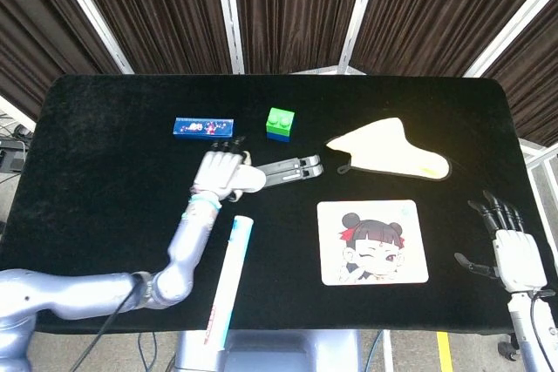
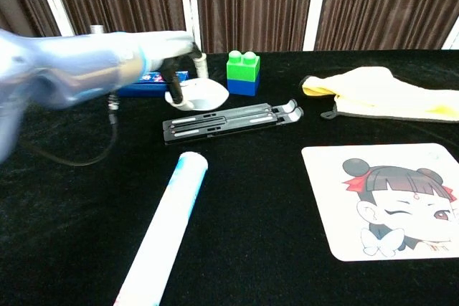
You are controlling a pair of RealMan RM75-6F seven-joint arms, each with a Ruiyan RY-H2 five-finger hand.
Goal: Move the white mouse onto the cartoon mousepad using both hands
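The left hand (image 1: 220,170) grips the white mouse (image 1: 242,179) above the folded black stand (image 1: 281,169), seemingly clear of the desk (image 1: 105,128), though height is hard to judge. The cartoon mousepad (image 1: 373,241) lies to the mouse's right and nearer the robot. The right hand (image 1: 513,248) waits beyond the pad's right edge, fingers spread, holding nothing. No containers are present.

1. The folding stand (image 1: 270,172) lies near the table (image 1: 87,128) centre.
2. The left hand (image 1: 218,173) holds the mouse (image 1: 244,179) over the stand's 9 o'clock end.
3. The box (image 1: 205,127) lies at 10 o'clock from the stand, the toy brick (image 1: 280,123) at 12.
4. The cloth (image 1: 392,150) lies at 3 o'clock.
5. The mousepad (image 1: 372,242) lies at 4 o'clock, the tube (image 1: 228,281) at 7.
6. The right hand (image 1: 510,246) is at 3 o'clock from the mousepad.
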